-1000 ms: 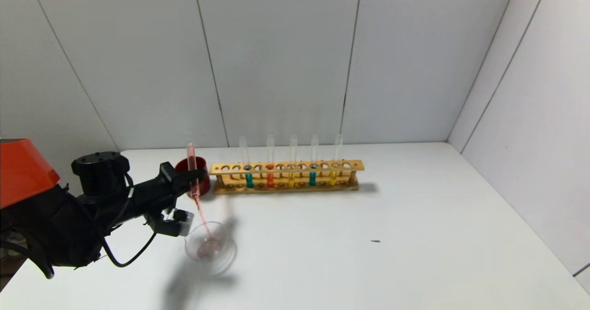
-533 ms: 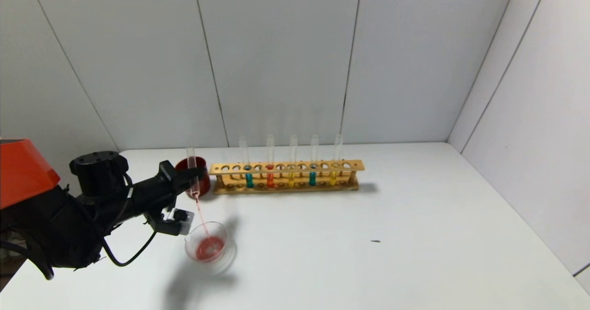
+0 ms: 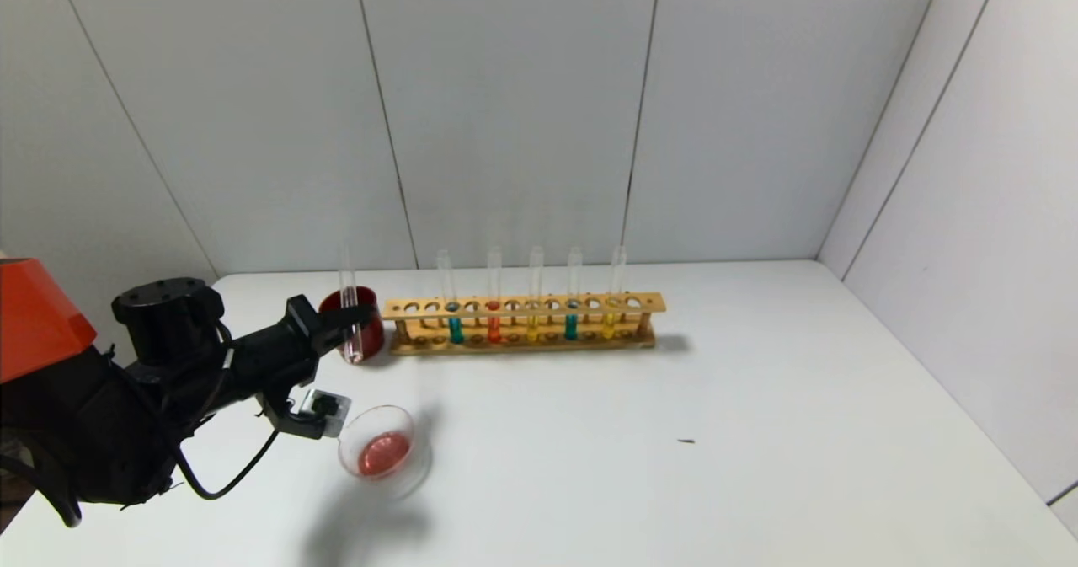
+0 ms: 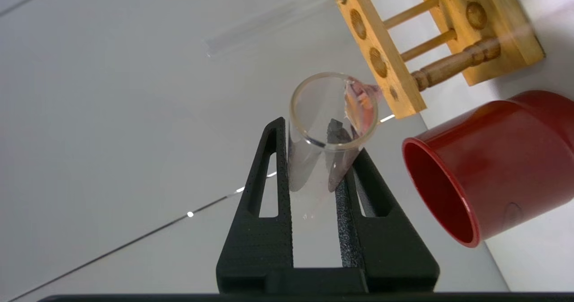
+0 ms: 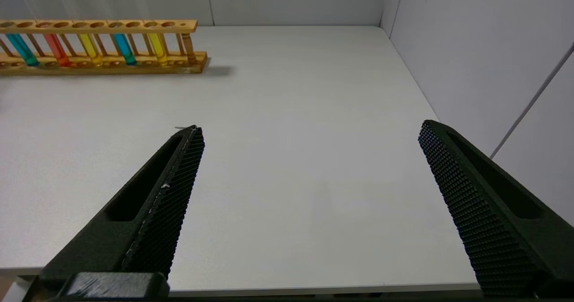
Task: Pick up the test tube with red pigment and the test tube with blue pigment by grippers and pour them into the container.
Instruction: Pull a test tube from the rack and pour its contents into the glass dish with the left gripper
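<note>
White surface [image 3: 674, 483] fills the lower half of the head view, bounded by grey wall panels. Left arm, lower left of the frame, ends in the left gripper [image 3: 358, 321], whose fingers [image 4: 276, 167] are closed around the test tube with red pigment [image 3: 349, 310]; the tube stands nearly upright, mouth down, in front of the dark red cup [image 3: 370, 341], and looks emptied, with only a pink film at its rim in the left wrist view [image 4: 332, 109]. Wooden rack [image 3: 522, 304], centre of the frame just right of the cup, holds five upright tubes: from left to right teal, orange-red, yellow, teal, yellow. The test tube with blue pigment [image 3: 455, 324] is the leftmost of these, seated in the rack; a second teal tube [image 3: 572, 321] stands fourth. The container [image 3: 379, 453], lower left of centre and apart from the rack, rests on the surface below the held tube and holds a pool of red liquid at its bottom. A small dark speck [image 3: 686, 441] lies on the surface right of centre. The right gripper [image 5: 309, 136] appears only in the right wrist view, its fingers spread wide and holding nothing, above bare surface, with the rack at the upper left of that frame.
</note>
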### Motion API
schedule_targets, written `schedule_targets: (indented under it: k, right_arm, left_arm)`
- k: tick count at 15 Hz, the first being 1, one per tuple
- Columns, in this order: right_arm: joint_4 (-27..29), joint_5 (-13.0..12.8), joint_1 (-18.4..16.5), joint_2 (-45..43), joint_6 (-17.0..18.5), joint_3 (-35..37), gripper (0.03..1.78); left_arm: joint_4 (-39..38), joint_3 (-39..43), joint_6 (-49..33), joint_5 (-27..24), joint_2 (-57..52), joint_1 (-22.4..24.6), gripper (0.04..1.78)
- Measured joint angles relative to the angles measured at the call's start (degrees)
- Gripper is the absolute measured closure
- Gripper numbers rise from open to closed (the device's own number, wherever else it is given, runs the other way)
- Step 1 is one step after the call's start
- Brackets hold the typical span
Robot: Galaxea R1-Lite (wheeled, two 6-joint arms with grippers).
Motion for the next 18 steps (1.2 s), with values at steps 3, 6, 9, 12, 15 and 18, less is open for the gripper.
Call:
schedule_targets:
  k: [3, 6, 9, 12, 15, 18]
  right_arm:
    - [0.0, 0.0, 0.0, 0.0, 0.0, 0.0, 0.06]
    - [0.0, 0.0, 0.0, 0.0, 0.0, 0.0, 0.06]
    - [0.0, 0.0, 0.0, 0.0, 0.0, 0.0, 0.06]
    - [0.0, 0.0, 0.0, 0.0, 0.0, 0.0, 0.06]
    - [0.0, 0.0, 0.0, 0.0, 0.0, 0.0, 0.06]
    - [0.0, 0.0, 0.0, 0.0, 0.0, 0.0, 0.06]
  left_arm:
    - [-4.2, 0.7, 3.2, 0.4, -1.0, -0.2, 1.50]
    - [-6.9, 1.6, 5.3, 0.4, -1.6, -0.5, 1.50]
    - [-8.4, 2.7, 7.0, 0.4, -2.0, -0.6, 1.50]
    - [-9.0, 2.9, 9.6, 0.4, -2.3, -1.1, 1.50]
    - [-9.1, 3.0, 13.5, 0.6, -3.6, -1.2, 1.50]
    - [-9.1, 3.4, 13.5, 0.7, -4.4, -1.2, 1.50]
